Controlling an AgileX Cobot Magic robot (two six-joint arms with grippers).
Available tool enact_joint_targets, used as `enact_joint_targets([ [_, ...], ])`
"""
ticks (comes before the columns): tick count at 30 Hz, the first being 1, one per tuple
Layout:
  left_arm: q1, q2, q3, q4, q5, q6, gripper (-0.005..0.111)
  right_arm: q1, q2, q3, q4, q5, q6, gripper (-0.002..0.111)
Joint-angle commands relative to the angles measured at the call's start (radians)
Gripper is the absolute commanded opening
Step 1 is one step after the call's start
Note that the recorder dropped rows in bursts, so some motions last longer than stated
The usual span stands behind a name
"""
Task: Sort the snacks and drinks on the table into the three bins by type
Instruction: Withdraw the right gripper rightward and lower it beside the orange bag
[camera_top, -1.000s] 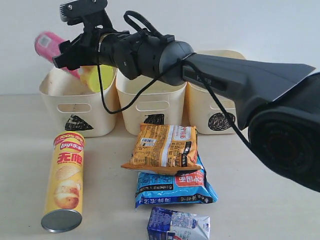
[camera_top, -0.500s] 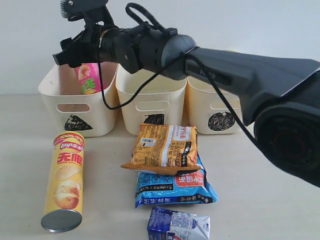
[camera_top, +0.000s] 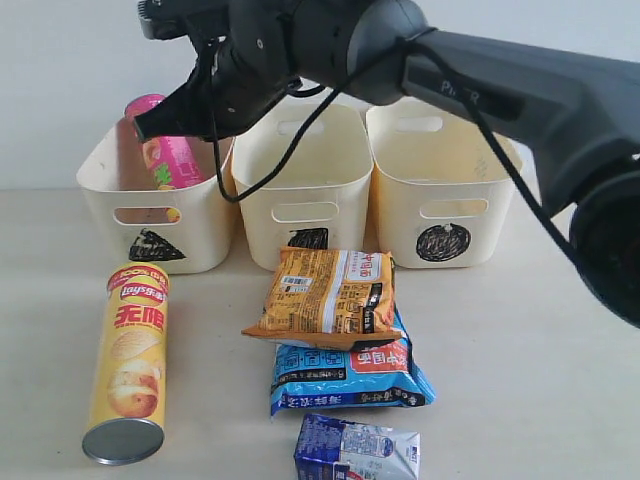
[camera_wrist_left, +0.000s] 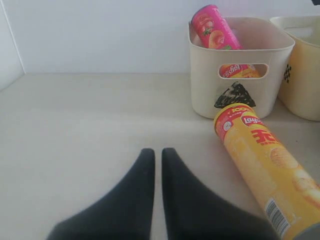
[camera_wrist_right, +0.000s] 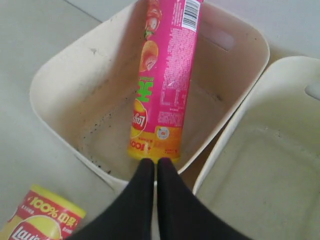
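Pink tube (camera_top: 165, 150) leans in triangle bin (camera_top: 150, 215), upper left; "100%" reads near its yellow end. Right gripper (camera_wrist_right: 151, 162) sits above it, fingers pressed together, empty. Left gripper (camera_wrist_left: 154, 152) is nearly closed, empty, over table (camera_wrist_left: 75, 125). Lay's tube (camera_top: 128, 360) lies lower left. Orange bag (camera_top: 325, 295) overlaps blue bag (camera_top: 350, 380) at centre; carton (camera_top: 355, 450) at bottom edge.
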Motion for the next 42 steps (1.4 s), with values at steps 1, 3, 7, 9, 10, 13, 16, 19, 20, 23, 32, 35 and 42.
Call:
enact_joint_targets([
  [1,0.001,-0.003,0.004,0.004,-0.007,0.009,0.004,0.017,-0.077,0.036,0.008,0.056,-0.008,0.0],
  [3,0.001,-0.003,0.004,0.004,-0.007,0.009,0.004,0.022,-0.128,0.105,0.012,0.039,-0.008,0.0],
  [7,0.001,-0.003,0.004,0.004,-0.007,0.009,0.004,0.026,-0.257,0.298,0.012,-0.055,0.015,0.0],
  [9,0.001,-0.003,0.004,0.004,-0.007,0.009,0.004,0.026,-0.334,0.427,0.012,-0.129,0.034,0.0],
  [10,0.001,-0.003,0.004,0.004,-0.007,0.009,0.004,0.026,-0.366,0.493,0.012,-0.167,0.042,0.0],
  [13,0.001,-0.003,0.004,0.004,-0.007,0.009,0.004,0.024,-0.471,0.664,0.012,-0.25,0.074,0.0],
  [16,0.001,-0.003,0.004,0.004,-0.007,0.009,0.004,0.015,-0.571,0.813,0.012,-0.321,0.114,0.0],
  [19,0.001,-0.003,0.004,0.004,-0.007,0.009,0.004,-0.02,-0.651,0.951,0.012,-0.404,0.19,0.0],
  [20,0.001,-0.003,0.004,0.004,-0.007,0.009,0.004,-0.035,-0.67,0.992,0.015,-0.427,0.223,0.0],
  [23,0.001,-0.003,0.004,0.004,-0.007,0.009,0.004,-0.084,-0.723,1.099,0.034,-0.502,0.328,0.0],
  [32,0.001,-0.003,0.004,0.004,-0.007,0.009,0.004,-0.158,-0.787,1.408,0.131,-0.784,0.621,0.0],
  [35,0.001,-0.003,0.004,0.004,-0.005,0.009,0.004,-0.165,-0.785,1.481,0.131,-0.857,0.774,0.0],
  [42,0.001,-0.003,0.004,0.004,-0.005,0.009,0.004,-0.184,-0.785,1.561,0.068,-0.868,1.008,0.0],
])
